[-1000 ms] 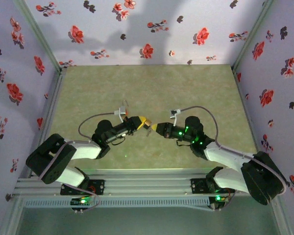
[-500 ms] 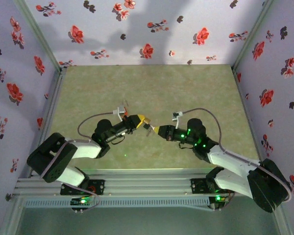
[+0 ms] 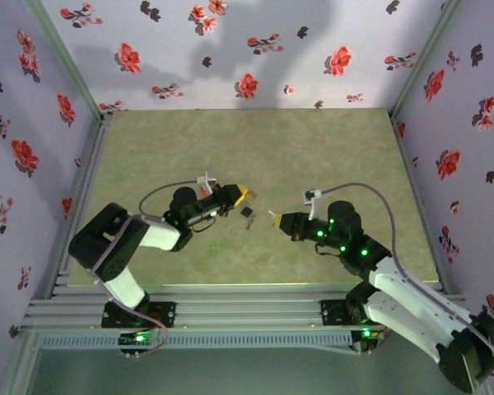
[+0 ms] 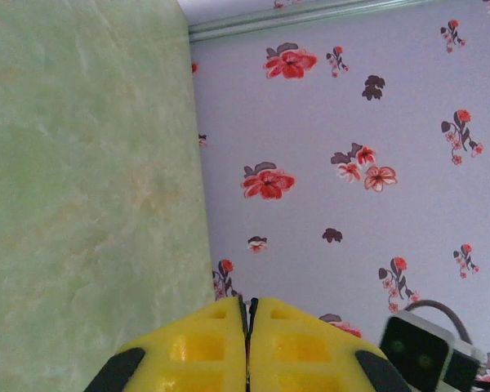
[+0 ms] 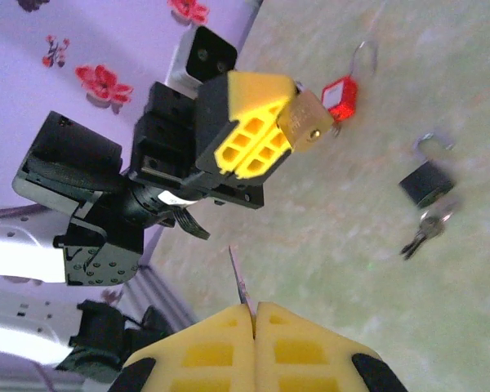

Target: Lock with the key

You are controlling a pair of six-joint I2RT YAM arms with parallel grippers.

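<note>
- Saw the left pincer (image 3: 244, 192) well above the middle of the green surface (image 3: 313, 156), pointing right towards the other arm.
- Found its yellow fingers (image 4: 212, 343) clenched in the left wrist view, nearly together with nothing showing between them.
- Noted there the surface on the left and a flowered wall (image 4: 351, 122) on the right.
- Saw the right pincer (image 3: 274, 218) just beside and facing the left one, tips apart.
- Found the right fingers (image 5: 204, 355) clenched on a key (image 5: 238, 282), its thin metal blade sticking straight out from the seam between them.
- Located the black lock (image 5: 423, 181) lying on the surface between the two pincers, touched by neither.
- Made out its shackle as raised and open, though blurred.
- Spotted a small bunch of keys (image 5: 425, 231) lying against the black lock on the side nearer the arm bases.
- Saw a brass lock (image 5: 309, 126) right at the left pincer's tip in the right wrist view; could not tell whether touching it or lying behind it.
- Saw a red lock (image 5: 340, 95) just beyond the brass one, with a thin wire shackle.
</note>
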